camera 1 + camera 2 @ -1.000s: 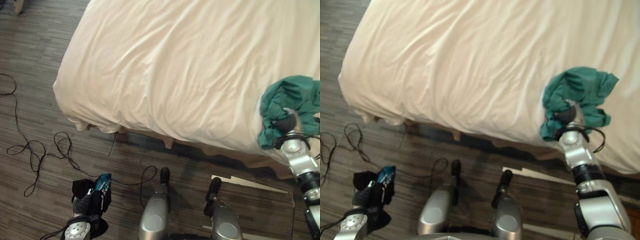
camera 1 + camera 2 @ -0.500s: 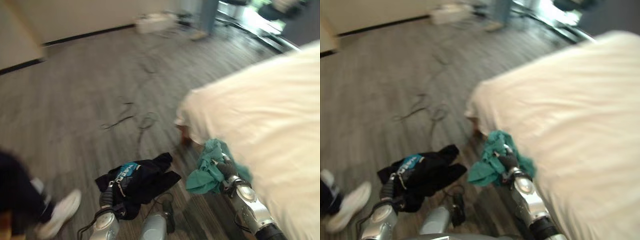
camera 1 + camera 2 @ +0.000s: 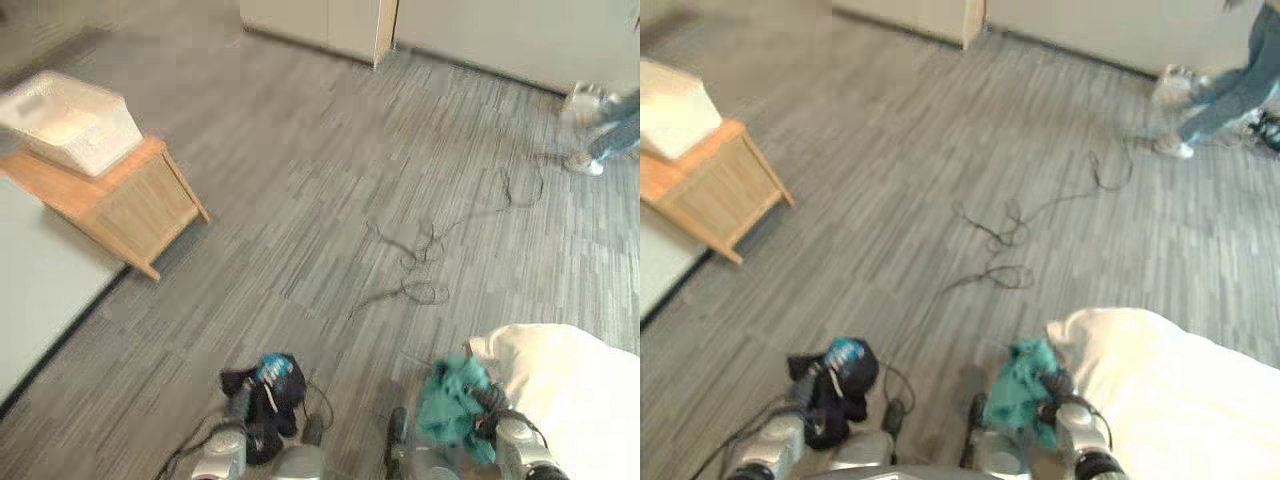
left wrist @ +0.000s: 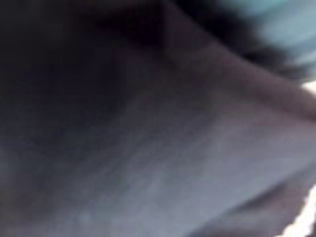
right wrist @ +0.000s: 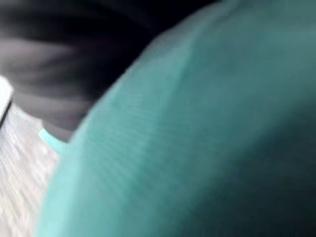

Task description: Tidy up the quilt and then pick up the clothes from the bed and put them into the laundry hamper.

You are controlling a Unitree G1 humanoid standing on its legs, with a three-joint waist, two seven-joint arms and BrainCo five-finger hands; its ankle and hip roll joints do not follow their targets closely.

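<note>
Your left robot hand (image 3: 238,408) grips crumpled black clothing (image 3: 268,392); your right robot hand (image 3: 1054,398) clutches bunched teal fabric (image 3: 1020,396) beside the bed's corner (image 3: 500,345).

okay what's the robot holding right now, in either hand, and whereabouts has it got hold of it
The left hand carries a bunched black garment, and the right hand a bunched green garment. Cloth hides the fingers of both, so which part each grips cannot be told.

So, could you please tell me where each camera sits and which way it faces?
Left eye view: head, facing down at the floor, the hamper and the bed corner; both arms show.
Right eye view: same scene; shares the black garment and green garment.
Left wrist view: against black cloth.
Right wrist view: against green cloth.
</note>
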